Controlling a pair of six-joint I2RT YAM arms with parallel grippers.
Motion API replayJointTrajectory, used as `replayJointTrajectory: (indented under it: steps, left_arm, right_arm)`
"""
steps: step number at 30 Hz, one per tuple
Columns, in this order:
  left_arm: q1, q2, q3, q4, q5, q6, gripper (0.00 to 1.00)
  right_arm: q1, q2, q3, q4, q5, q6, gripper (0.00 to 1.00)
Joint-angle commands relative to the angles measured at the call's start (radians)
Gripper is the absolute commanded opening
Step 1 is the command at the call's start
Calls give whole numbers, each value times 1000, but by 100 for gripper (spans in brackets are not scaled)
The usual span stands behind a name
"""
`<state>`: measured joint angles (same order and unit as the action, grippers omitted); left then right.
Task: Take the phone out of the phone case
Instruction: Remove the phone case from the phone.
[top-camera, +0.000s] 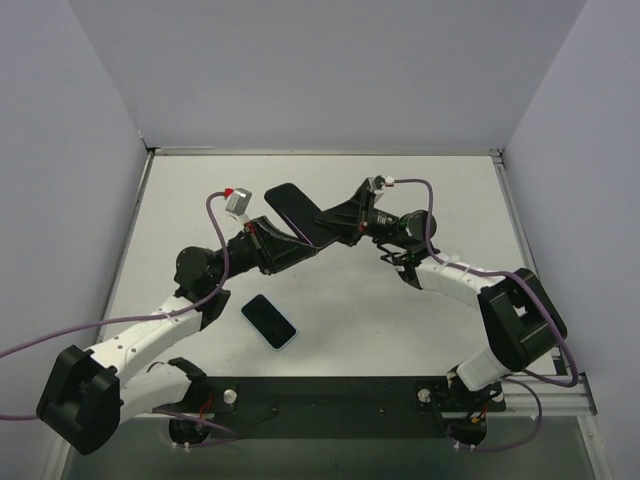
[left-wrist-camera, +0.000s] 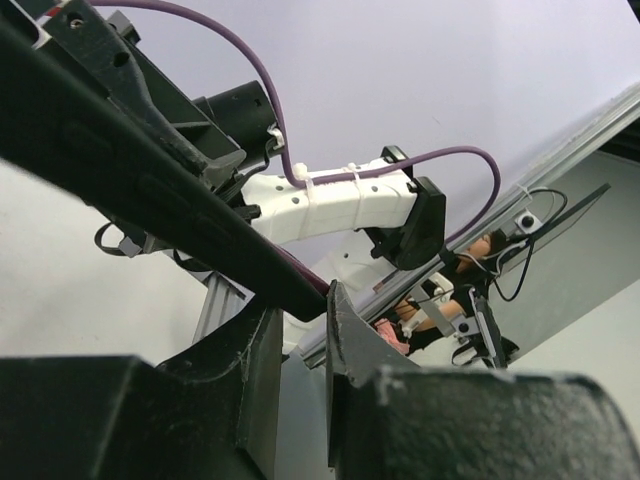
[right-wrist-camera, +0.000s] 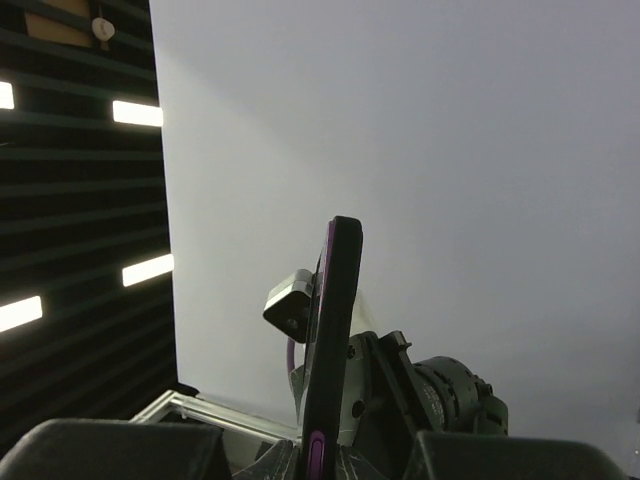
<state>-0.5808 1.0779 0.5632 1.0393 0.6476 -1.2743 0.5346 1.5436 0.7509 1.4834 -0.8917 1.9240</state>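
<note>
A black phone case (top-camera: 290, 203) with purple trim is held up above the middle of the table between both arms. My right gripper (top-camera: 335, 228) is shut on its near end; in the right wrist view the case (right-wrist-camera: 335, 320) stands edge-on, rising from my gripper (right-wrist-camera: 320, 462). My left gripper (top-camera: 300, 240) grips the case from the left; in the left wrist view the case (left-wrist-camera: 150, 190) runs down into my fingertips (left-wrist-camera: 300, 305). A phone (top-camera: 268, 321) with a black screen and light blue rim lies flat on the table, in front of both grippers and apart from them.
White table (top-camera: 420, 200) with grey walls on three sides and a metal rail (top-camera: 330, 152) at the back. A black base plate (top-camera: 330, 395) runs along the near edge. The right arm (left-wrist-camera: 340, 205) fills the middle of the left wrist view.
</note>
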Motion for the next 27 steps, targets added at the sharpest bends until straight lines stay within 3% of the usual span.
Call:
replayJointTrajectory:
  steps: [1,17,27]
  left_arm:
    - [-45,-55,179,326,83,33,0]
    - [131,-130,96,272,98,26,0]
    - [134,-118,127,311,119,96,0]
  right_arm:
    - [80,64,-27,179,-24,-76,0]
    - [80,-74,-104,179,56,-49,0]
    - [116,-59,-130,178,132,-20,0]
